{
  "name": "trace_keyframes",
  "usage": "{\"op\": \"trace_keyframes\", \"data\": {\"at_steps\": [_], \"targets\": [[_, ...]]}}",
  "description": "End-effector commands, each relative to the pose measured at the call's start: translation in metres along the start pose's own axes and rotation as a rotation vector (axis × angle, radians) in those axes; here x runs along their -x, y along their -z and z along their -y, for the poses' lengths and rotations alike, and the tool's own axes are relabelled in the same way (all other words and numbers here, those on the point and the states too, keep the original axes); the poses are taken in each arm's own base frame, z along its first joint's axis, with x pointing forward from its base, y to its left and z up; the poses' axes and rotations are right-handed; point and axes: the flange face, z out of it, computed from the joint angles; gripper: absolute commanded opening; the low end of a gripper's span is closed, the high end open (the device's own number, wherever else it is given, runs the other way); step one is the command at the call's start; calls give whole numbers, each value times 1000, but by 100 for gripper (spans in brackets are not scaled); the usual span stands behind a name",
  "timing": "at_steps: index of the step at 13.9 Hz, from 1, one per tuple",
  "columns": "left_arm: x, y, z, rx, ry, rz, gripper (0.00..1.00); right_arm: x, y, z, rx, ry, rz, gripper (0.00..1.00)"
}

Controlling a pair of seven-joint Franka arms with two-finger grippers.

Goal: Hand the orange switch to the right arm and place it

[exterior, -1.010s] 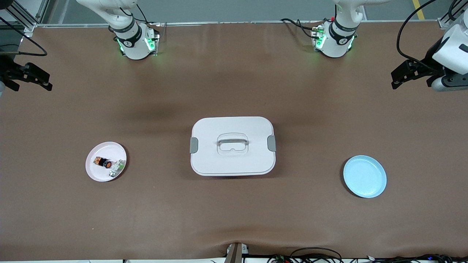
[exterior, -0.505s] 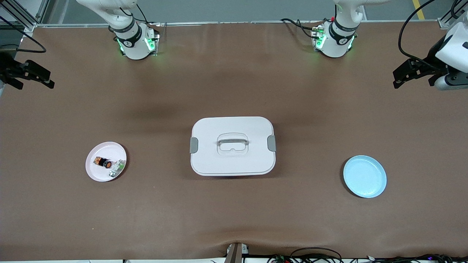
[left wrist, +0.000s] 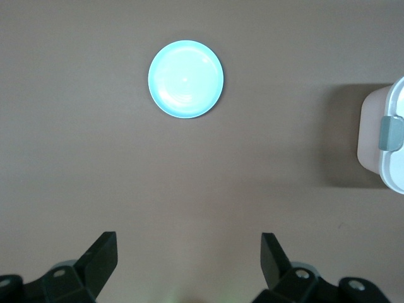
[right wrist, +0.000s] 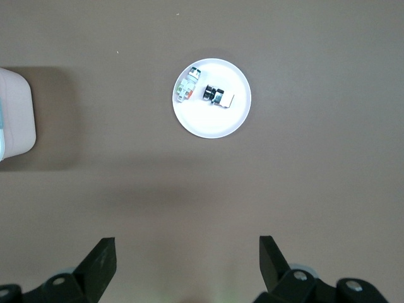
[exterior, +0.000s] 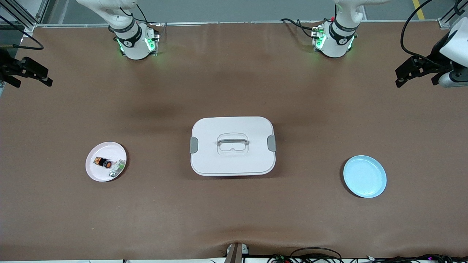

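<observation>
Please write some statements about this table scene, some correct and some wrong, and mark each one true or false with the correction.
1. The orange switch lies on the pink plate. True.
2. The blue plate holds a small part. False: nothing lies on it.
3. The left gripper is open and holds nothing. True.
4. The white box has its lid off. False: the lid is on, with the handle on top.
5. The right gripper grips the switch. False: it is open, up over the right arm's end of the table, apart from the plate.
6. A whitish-green part lies beside the switch on the same plate. True.
</observation>
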Motion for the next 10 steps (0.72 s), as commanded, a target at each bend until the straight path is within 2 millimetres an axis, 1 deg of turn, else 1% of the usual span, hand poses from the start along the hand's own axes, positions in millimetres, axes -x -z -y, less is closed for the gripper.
{"op": "trace_keyframes", "data": {"at_steps": [1, 4, 7, 10], "targets": [[2, 6, 2, 2, -23, 4, 100, 4, 6, 2, 1, -7, -1, 100], [3, 7, 2, 18, -21, 4, 100, 4, 6, 2, 1, -7, -1, 100], [2, 5, -4, 33, -13, 10, 100, 6, 4, 1, -1, -9, 17, 100], [1, 2, -5, 42, -13, 16, 100, 7, 8, 0, -1, -11, 14, 100]]}}
